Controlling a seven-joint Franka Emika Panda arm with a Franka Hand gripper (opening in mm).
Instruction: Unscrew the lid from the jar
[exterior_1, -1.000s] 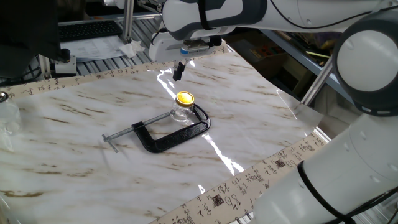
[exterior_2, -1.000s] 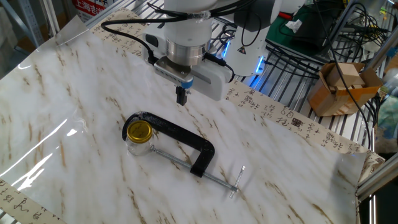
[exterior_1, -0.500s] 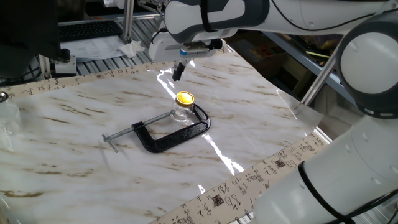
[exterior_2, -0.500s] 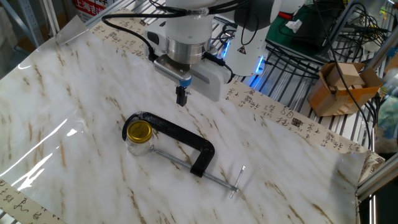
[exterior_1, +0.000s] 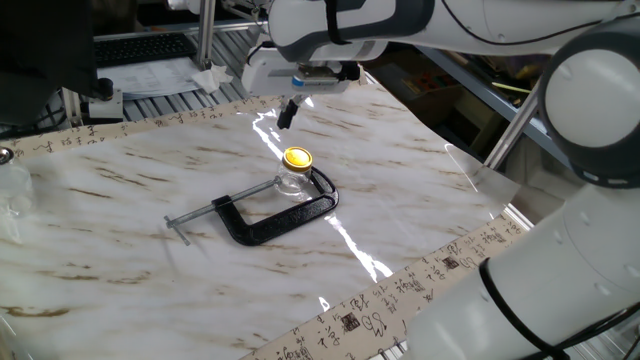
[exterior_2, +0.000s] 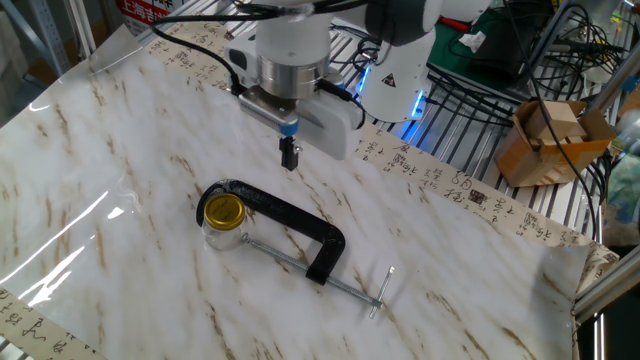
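A small clear glass jar (exterior_1: 292, 184) (exterior_2: 221, 234) stands upright on the marble table, held in the mouth of a black C-clamp (exterior_1: 275, 216) (exterior_2: 292, 224). Its bright yellow lid (exterior_1: 297, 158) (exterior_2: 223, 210) sits on top. My gripper (exterior_1: 287, 114) (exterior_2: 289, 156) hangs in the air above the table, behind the jar and apart from it. Its two black fingers are pressed together with nothing between them.
The clamp's steel screw with its crossbar handle (exterior_1: 187, 226) (exterior_2: 378, 292) sticks out along the table. A cardboard box (exterior_2: 548, 137) and cables lie beyond the table's far edge. The robot's white base (exterior_1: 560, 270) fills the near right corner.
The gripper has stayed in place, but its wrist has turned a little. Jar, lid and clamp have not moved.
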